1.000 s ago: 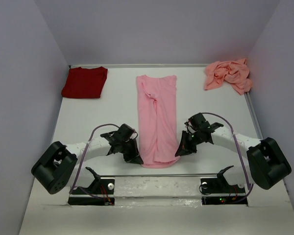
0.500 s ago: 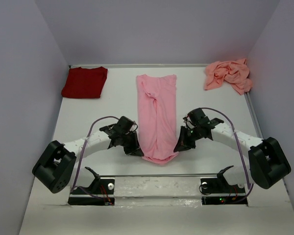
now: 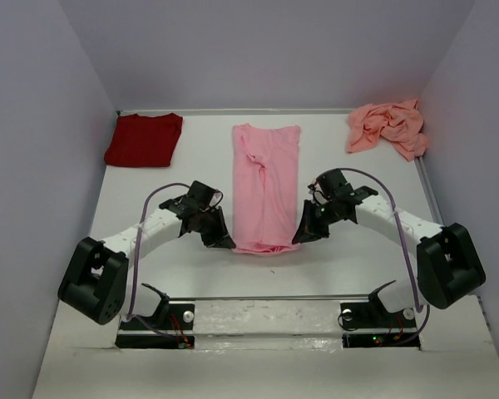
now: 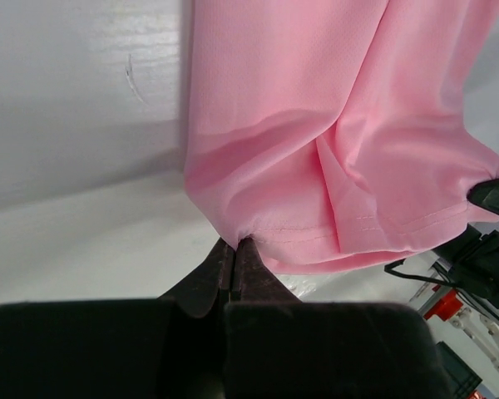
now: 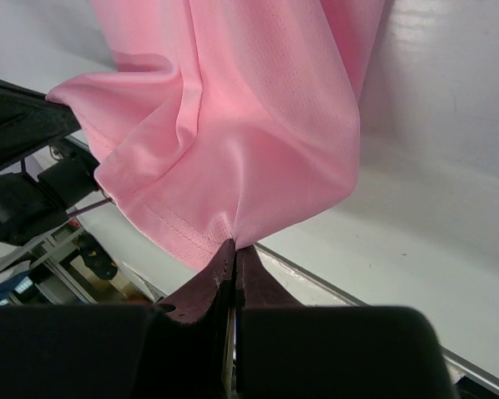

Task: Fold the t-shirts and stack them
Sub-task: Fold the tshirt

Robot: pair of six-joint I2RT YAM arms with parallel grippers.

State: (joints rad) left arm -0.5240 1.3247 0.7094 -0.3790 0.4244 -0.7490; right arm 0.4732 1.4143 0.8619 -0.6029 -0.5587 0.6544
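A light pink t-shirt (image 3: 266, 187) lies as a long narrow strip down the middle of the table, sleeves folded in. My left gripper (image 3: 226, 244) is shut on its near left hem corner (image 4: 237, 239). On the other side, my right gripper (image 3: 300, 239) pinches the near right hem corner (image 5: 235, 241). Both corners are lifted off the table and the hem (image 4: 382, 224) sags between them. A dark red t-shirt (image 3: 144, 140) rests folded at the far left. The salmon-pink t-shirt (image 3: 388, 126) sits crumpled at the far right.
White walls enclose the table (image 3: 150, 208) on the left, back and right. The arm bases (image 3: 266, 320) and a metal rail run along the near edge.
Both grippers have moved away from the near edge toward the back, carrying the pink shirt's hem with them, so the strip looks shorter now.
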